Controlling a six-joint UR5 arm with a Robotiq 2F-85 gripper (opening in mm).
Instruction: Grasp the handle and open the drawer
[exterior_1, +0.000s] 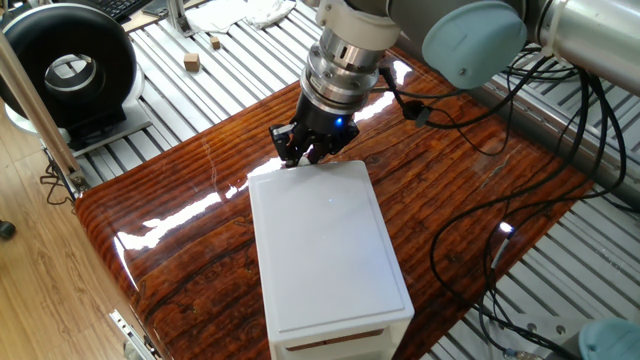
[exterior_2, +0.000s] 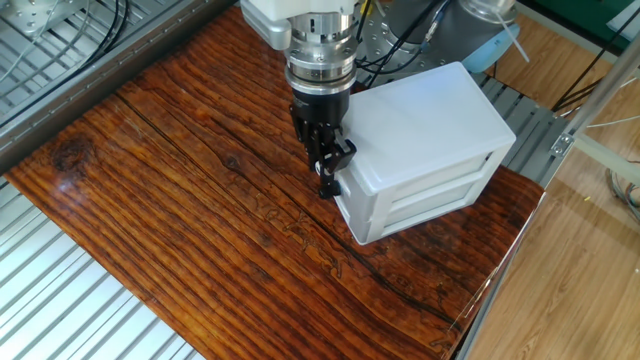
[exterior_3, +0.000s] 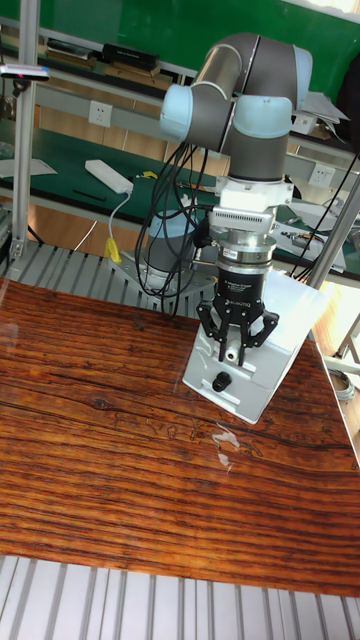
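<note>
The white box (exterior_1: 325, 240) (exterior_2: 425, 110) (exterior_3: 285, 320) lies on the wooden table, and my gripper (exterior_1: 298, 158) (exterior_2: 328, 186) (exterior_3: 232, 354) is pressed against its end face. The fingers (exterior_3: 222, 340) stand close together at the upper part of that face, shut on the small handle, which they mostly hide. The drawer's front shows on the box's end face, flush with the box. On the end face just below the fingertips is a small dark round spot (exterior_3: 219, 381).
The wooden table (exterior_2: 180, 180) sits on a metal slatted base (exterior_1: 200, 90). A black round device (exterior_1: 70, 70) stands beyond the table's corner, and a small wooden block (exterior_1: 191, 62) lies on the slats. Black cables (exterior_1: 480, 240) hang at the arm's side.
</note>
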